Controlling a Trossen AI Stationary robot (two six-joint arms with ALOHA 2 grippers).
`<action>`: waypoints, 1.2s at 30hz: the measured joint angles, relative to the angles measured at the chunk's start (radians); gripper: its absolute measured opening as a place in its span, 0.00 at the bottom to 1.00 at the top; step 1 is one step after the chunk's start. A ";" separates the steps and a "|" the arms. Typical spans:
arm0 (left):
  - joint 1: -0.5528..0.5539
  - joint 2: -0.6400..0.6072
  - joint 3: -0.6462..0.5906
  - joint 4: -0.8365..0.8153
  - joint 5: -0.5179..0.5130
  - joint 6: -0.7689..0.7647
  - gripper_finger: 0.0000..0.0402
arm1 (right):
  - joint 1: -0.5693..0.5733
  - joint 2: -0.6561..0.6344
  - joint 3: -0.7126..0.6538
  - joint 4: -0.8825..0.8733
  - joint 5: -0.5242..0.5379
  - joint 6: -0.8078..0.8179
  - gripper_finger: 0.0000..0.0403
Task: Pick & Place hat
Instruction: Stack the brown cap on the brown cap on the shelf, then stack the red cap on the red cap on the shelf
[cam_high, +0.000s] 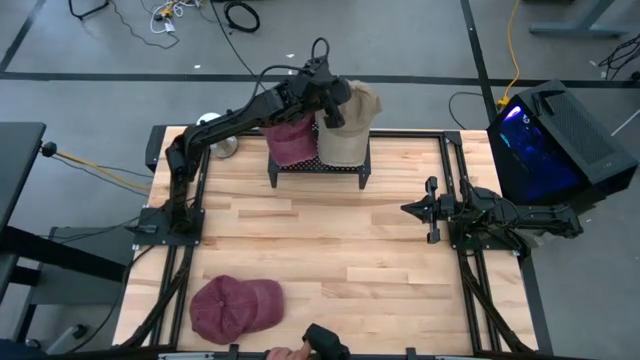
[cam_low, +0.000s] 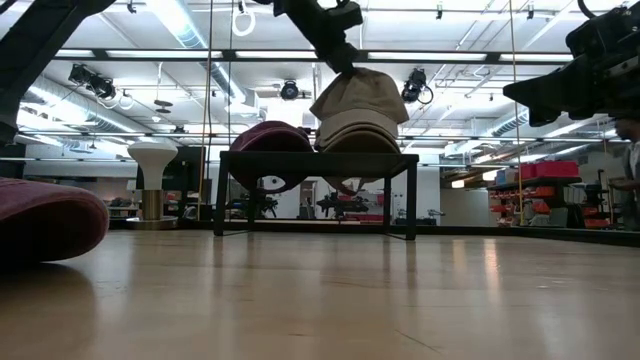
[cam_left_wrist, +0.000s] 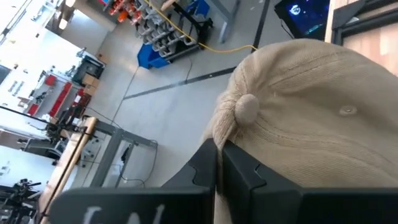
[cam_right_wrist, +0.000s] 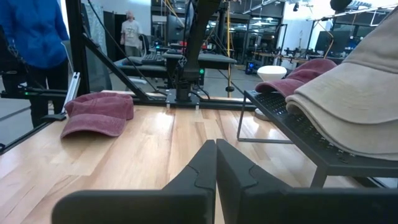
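Near edge of surface (cam_high: 340, 270): a maroon hat (cam_high: 236, 305) lies loose, untouched. Mid-surface, right pincer (cam_high: 408, 209) waits, fingers pressed together. Far side: left pincer (cam_high: 334, 108) pinching the tan hat (cam_high: 348, 125) at its crown, atop a tan stack on the black rack (cam_high: 318, 166), beside another maroon hat (cam_high: 291, 142). Risk: thin fabric pinch may slip, or the hat underneath drags along and falls off.

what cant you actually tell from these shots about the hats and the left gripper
- Tan hat stack: how many lie under the top one; folds overlap in the low view.
- Left gripper: its fingertips' bite is hidden by the arm in the high view.
- Maroon hat on the black rack: its brim is hidden behind the rack top in the low view.
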 joint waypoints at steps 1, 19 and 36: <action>0.000 0.000 0.000 0.005 0.000 0.000 0.06 | 0.000 0.000 0.000 0.000 0.000 0.000 0.03; -0.024 -0.010 0.000 -0.001 -0.096 -0.009 0.43 | 0.000 0.000 0.000 0.000 0.000 0.000 0.03; -0.194 -0.136 0.001 -0.532 -0.039 -0.409 0.45 | 0.000 0.000 0.000 0.000 0.000 0.000 0.03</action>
